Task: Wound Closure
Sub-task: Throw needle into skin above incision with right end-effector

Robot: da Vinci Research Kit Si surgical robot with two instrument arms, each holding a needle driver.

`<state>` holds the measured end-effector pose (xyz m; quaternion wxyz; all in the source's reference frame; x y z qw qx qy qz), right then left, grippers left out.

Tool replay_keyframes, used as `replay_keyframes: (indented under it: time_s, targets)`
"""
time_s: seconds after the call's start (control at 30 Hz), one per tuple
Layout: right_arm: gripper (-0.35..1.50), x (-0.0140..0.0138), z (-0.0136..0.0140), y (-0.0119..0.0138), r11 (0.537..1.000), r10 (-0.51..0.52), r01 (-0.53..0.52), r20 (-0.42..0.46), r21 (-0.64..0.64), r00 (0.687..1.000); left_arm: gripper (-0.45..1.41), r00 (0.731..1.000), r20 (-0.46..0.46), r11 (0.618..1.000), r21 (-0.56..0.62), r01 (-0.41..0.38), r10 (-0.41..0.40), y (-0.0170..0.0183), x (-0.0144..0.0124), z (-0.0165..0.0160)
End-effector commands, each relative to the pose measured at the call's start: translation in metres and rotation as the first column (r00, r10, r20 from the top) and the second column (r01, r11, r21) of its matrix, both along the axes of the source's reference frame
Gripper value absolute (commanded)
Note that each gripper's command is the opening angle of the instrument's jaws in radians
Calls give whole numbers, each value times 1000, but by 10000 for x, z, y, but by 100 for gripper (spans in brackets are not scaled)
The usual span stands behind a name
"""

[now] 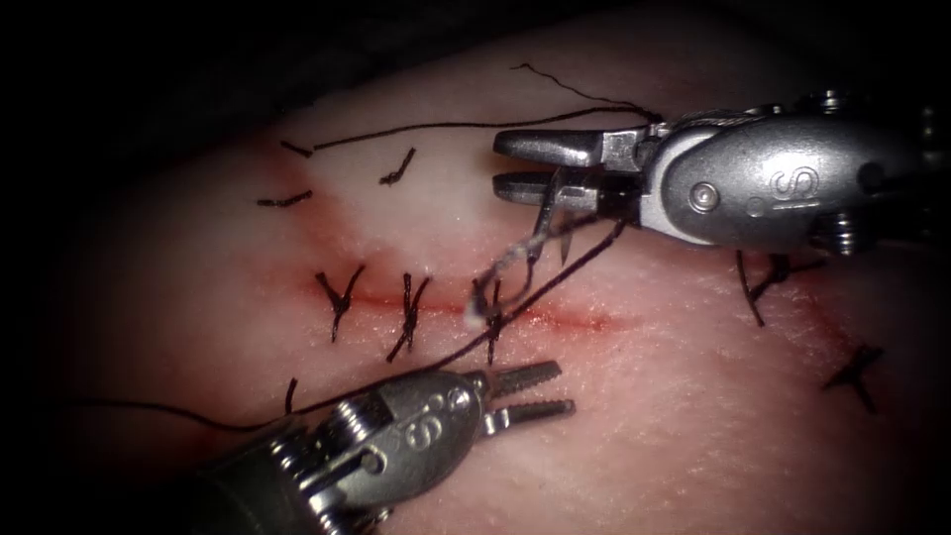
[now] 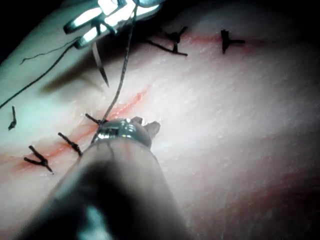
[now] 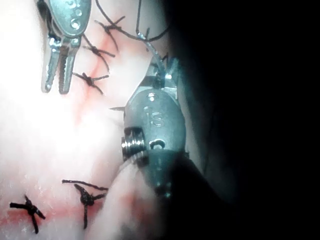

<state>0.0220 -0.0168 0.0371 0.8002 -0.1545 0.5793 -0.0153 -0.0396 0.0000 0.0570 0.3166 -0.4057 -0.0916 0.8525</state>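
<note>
- Endoscope: right tool (image 1: 510, 166) pinches needle (image 1: 540, 223) near its rear, tip hanging clear of the tissue (image 1: 693, 396) at 12 o'clock of the cut (image 1: 575, 319) — a loose grip could let it swivel
- Left wrist: left tool (image 2: 150, 127) jaws spread, empty; thread (image 2: 122, 70) runs past — might snag
- Right wrist: stitches (image 3: 92, 80) near 11 o'clock

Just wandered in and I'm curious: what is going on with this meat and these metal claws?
Bench suturing practice on pork tissue. The right gripper holds the curved needle near one end, above the cut; the needle is out of the tissue. The left gripper is open and holds nothing. Thread runs across the cut, beside several tied stitches.
</note>
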Motion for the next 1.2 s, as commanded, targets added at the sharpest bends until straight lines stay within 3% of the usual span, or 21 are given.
replay_keyframes:
  time_s: [0.03, 0.27, 0.87, 1.2]
  targets:
    - [-35, 10, 5, 11, 1000, 1, -1, -4, -7, 1000, -3, 1000, 0, 1000, -3, -1, 1, 9, -6, 3]
    - [-35, 10, 13, -4, 1000, -22, 22, -2, -22, 1000, 1, 1000, -12, 1000, 6, -7, 7, 4, -8, -3]
    - [-35, -3, 17, -7, 998, -32, 33, 15, -47, 999, 2, 1000, -15, 1000, 15, -11, 12, 1, -4, -15]
    - [-35, -2, 30, -35, 996, -32, 32, 4, -88, 999, 2, 1000, -16, 1000, 22, -13, 14, 2, 5, -26]
